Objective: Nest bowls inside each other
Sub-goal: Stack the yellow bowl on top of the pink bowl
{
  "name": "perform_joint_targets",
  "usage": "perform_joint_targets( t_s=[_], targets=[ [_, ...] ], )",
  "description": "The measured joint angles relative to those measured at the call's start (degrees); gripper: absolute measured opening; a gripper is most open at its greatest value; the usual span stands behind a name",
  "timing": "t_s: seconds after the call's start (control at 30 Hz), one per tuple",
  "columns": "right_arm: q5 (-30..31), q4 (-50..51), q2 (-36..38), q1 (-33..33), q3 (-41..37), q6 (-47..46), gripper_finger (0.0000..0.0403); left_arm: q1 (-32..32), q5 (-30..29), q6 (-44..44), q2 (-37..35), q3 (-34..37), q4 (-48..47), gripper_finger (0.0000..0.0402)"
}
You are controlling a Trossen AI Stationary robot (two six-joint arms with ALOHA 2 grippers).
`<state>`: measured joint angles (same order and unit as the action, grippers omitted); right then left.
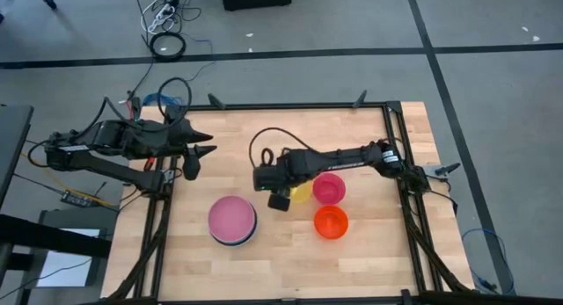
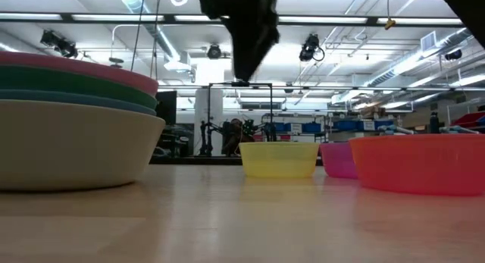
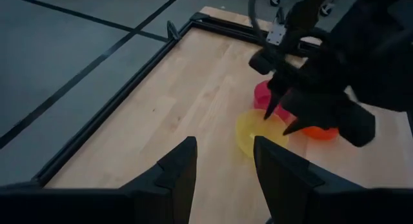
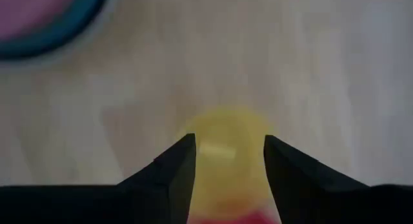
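A yellow bowl [image 1: 303,193] stands upright on the wooden table, with a magenta bowl [image 1: 329,188] beside it toward the right edge. An orange-red bowl [image 1: 331,221] sits nearer the front. Left of them is a stack [image 1: 232,221] of several nested bowls: pale grey-white at the bottom [image 2: 68,153], then blue and green, with pink on top. My right gripper [image 4: 227,143] hangs open over the yellow bowl [image 4: 226,156], pointing steeply down. Seen from table height, the right gripper [image 2: 246,66] is well clear of the yellow bowl's rim [image 2: 279,145]. My left gripper [image 3: 224,146] waits open at the table's far left [image 1: 195,160].
A black metal frame [image 1: 299,105] borders the tabletop. Bare wood [image 1: 281,261] lies in front of the bowls and between the stack and the yellow bowl. Cables [image 1: 167,46] lie on the floor beyond the far edge.
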<state>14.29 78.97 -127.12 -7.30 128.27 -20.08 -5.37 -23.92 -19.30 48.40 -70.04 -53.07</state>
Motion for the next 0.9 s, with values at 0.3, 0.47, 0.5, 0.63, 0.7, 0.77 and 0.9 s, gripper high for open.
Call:
perform_joint_targets(
  t_s=[0.3, 0.47, 0.5, 0.63, 0.7, 0.77, 0.9],
  targets=[
    [-5.57, -0.08, -0.91, -1.75, -4.29, -1.70, 0.0174, 0.00, -0.02, -0.88, 0.00, 0.00, -1.34, 0.0163],
    [-6.79, -5.31, -0.97, -1.68, -10.71, -2.28, 0.0175, -0.02, -0.02, -0.91, 0.00, 0.00, -1.32, 0.0163],
    [-6.89, -6.09, -1.00, -1.62, -11.98, -2.30, 0.0176, 0.00, -0.02, -0.91, 0.00, 0.00, -1.34, 0.0163],
    [-7.65, -9.88, -1.00, -0.84, -16.68, -2.74, 0.0175, -0.01, -0.02, -0.91, 0.00, 0.00, -1.32, 0.0163],
    [-8.52, -11.78, -1.00, -0.21, -18.70, -2.81, 0.0174, -0.02, -0.04, -0.88, 0.00, 0.00, -1.30, 0.0163],
    [-9.16, -15.03, -0.95, 0.34, -21.05, -2.81, 0.0174, 0.00, -0.04, -0.86, 0.00, 0.00, -1.28, 0.0163],
    [-9.84, -21.12, -1.00, 1.08, -25.83, -2.17, 0.0172, 0.00, -0.07, -0.84, 0.00, 0.00, -1.25, 0.0163]
  ],
)
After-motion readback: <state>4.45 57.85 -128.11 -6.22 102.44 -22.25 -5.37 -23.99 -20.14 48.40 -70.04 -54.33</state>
